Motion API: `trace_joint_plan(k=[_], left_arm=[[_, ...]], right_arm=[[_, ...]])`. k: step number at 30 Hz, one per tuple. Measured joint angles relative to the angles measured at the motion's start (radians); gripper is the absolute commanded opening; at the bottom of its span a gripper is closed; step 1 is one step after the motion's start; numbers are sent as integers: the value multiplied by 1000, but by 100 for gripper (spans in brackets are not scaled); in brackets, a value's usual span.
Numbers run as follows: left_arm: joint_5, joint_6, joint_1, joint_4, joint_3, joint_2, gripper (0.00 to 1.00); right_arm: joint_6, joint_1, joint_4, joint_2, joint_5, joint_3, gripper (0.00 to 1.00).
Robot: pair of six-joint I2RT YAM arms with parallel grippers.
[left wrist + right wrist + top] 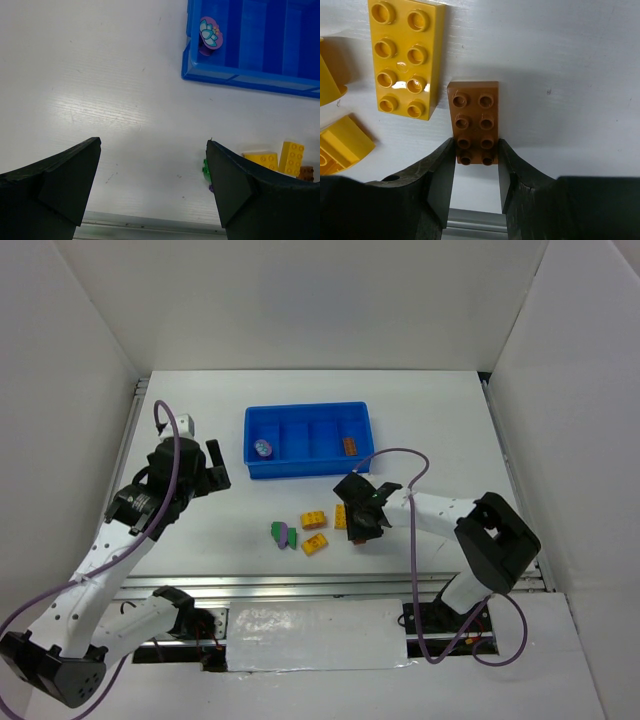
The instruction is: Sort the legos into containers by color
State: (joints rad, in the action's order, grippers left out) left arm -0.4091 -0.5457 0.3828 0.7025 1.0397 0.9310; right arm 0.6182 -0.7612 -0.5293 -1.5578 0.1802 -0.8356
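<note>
My right gripper (475,148) is shut on the near end of a brown lego (473,120) that lies flat on the table, studs up. In the top view this gripper (358,530) is low over the loose pile and hides that brick. Yellow legos (314,519) (315,544) (404,57) lie just left of it. A green lego (275,530) and a purple one (285,536) lie further left. The blue tray (308,472) holds a purple flower-printed piece (262,448) in its left compartment and a brown lego (350,446) in its right one. My left gripper (215,472) is open and empty, left of the tray.
White walls enclose the table on the left, back and right. A metal rail runs along the near edge (150,222). In the left wrist view the tray corner (240,79) is at the upper right and the yellow legos (261,159) at the lower right.
</note>
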Motion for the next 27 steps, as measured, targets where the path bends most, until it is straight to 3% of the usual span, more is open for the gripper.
trace_joint_plan(k=[1, 2, 5, 19, 23, 27], left_arm=[[2, 0, 0, 0, 0, 0, 100], [3, 0, 0, 0, 0, 0, 99], [3, 0, 0, 0, 0, 0, 100], [3, 1, 0, -1, -4, -8, 100], [3, 2, -1, -1, -6, -8, 100], [3, 16, -1, -3, -6, -8, 100]], right_arm=[[4, 0, -1, 1, 0, 0, 14], [9, 0, -2, 2, 2, 1, 6], [21, 1, 4, 18, 7, 13, 3], [21, 24, -52, 124, 55, 13, 0], [-1, 49, -121, 194, 60, -105, 0], [-77, 145, -134, 158, 41, -357, 0]])
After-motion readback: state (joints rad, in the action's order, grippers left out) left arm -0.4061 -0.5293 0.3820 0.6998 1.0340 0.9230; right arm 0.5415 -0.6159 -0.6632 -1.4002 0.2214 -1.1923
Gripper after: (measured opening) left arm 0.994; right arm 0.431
